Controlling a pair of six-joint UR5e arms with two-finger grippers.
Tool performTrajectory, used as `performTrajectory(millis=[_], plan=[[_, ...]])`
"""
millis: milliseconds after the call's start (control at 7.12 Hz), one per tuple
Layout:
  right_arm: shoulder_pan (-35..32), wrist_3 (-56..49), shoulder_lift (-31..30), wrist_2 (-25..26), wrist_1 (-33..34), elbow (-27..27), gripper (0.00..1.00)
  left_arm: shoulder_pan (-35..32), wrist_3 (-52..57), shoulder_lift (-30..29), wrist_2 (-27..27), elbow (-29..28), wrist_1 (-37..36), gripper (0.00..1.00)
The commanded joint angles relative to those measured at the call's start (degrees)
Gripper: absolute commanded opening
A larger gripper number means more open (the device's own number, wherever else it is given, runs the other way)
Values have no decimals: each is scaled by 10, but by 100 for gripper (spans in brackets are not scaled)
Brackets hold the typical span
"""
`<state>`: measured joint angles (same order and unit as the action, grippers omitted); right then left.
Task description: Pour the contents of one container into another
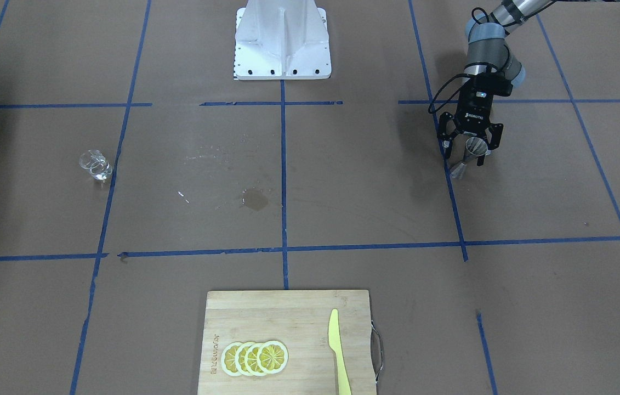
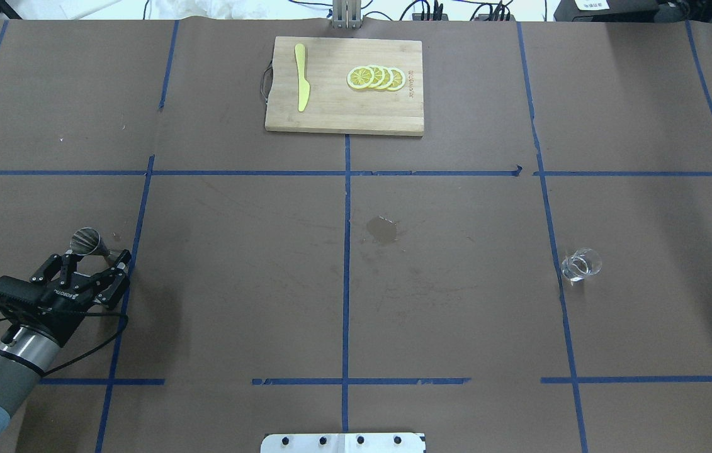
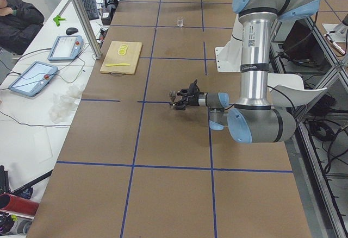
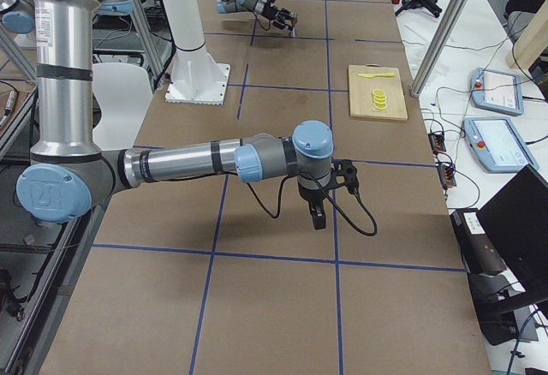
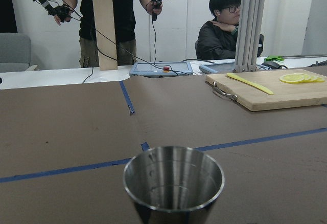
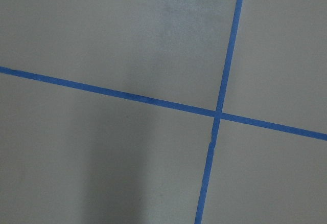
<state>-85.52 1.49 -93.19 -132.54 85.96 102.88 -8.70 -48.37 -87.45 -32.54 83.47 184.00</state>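
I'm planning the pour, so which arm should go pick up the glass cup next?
Right, probably. The glass cup stands on the robot's right side, far from the left gripper, whose jaws are closing around the jigger.

Seen from overhead, a wooden cutting board [image 2: 343,113] lies at the table's twelve o'clock. On it, a yellow knife [image 2: 301,85] sits at nine and lemon slices [image 2: 376,77] at two. A wet stain [image 2: 383,231] marks mid-table.

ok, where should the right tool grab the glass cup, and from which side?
Take the glass cup across its side wall, mid-height, coming in level from the robot's side. It stands upright, mouth up, with nothing beside it, so a side hold should keep it level and leave the rim free for pouring.
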Motion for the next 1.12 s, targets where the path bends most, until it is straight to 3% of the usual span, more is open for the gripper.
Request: performTrajectory(millis=[0, 982], plan=[[0, 0, 0, 0, 0, 0, 100, -1, 0, 1, -2, 0, 3, 74], [0, 0, -1, 1, 0, 2, 100, -4, -1, 2, -22, -4, 3, 74]])
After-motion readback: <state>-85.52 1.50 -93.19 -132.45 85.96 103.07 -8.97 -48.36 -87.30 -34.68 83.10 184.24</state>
